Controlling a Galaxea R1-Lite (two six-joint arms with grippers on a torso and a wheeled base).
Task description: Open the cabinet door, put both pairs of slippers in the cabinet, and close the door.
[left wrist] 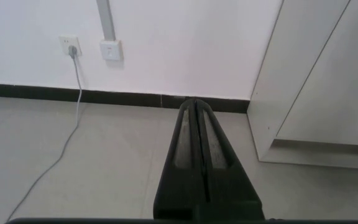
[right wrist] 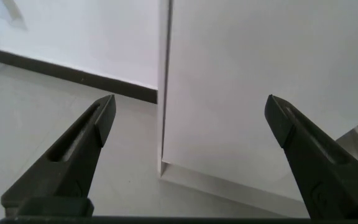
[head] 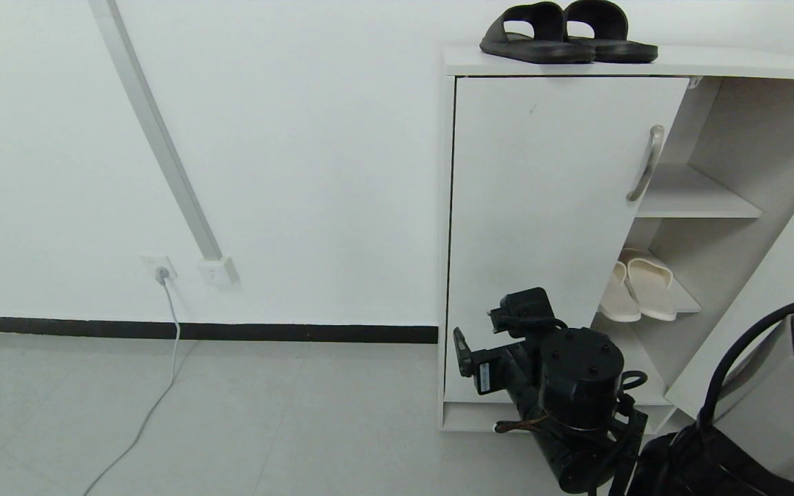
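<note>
Staging the second pair: one pair shelved, one pair on top of the cabinet.
I read the white slippers (head: 638, 289) as stowed, side by side on a lower shelf near its front edge, exposed by the swung-out right door (head: 762, 296). The black slippers (head: 568, 33) rest at the left end of the cabinet (head: 714, 65) top, at its front edge; I judge them the remaining load. My left gripper (head: 462, 351) points nearly level toward the wall, short of the cabinet, fingers pressed together and empty, parked away from the opening. My right gripper (right wrist: 191, 102) faces a white cabinet panel, jaws spread wide, ready to grasp.
</note>
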